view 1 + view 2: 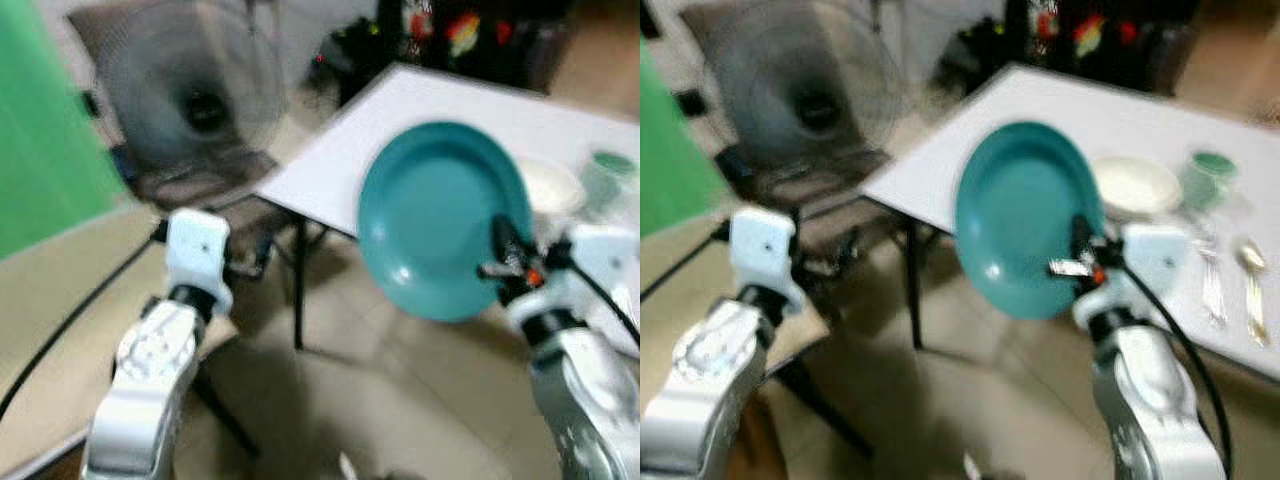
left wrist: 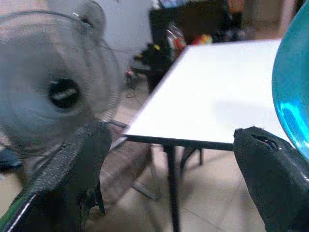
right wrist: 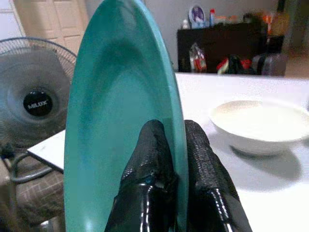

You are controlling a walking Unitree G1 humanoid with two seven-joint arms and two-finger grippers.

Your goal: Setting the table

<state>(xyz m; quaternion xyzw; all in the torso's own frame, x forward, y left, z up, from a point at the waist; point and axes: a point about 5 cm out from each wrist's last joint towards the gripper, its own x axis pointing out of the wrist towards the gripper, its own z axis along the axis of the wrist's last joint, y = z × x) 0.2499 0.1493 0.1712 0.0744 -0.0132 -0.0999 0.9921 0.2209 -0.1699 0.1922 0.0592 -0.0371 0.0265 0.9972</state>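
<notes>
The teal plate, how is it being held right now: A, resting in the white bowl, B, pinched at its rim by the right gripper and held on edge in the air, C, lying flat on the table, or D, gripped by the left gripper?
B: the right gripper clamps the plate at its rim, on edge, short of the table.

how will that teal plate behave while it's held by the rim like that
The teal plate looks rigid and glossy, so probably slippery. The right gripper pinches only its rim, plate on edge, so it may pivot or slip. It is likely breakable if dropped.
</notes>
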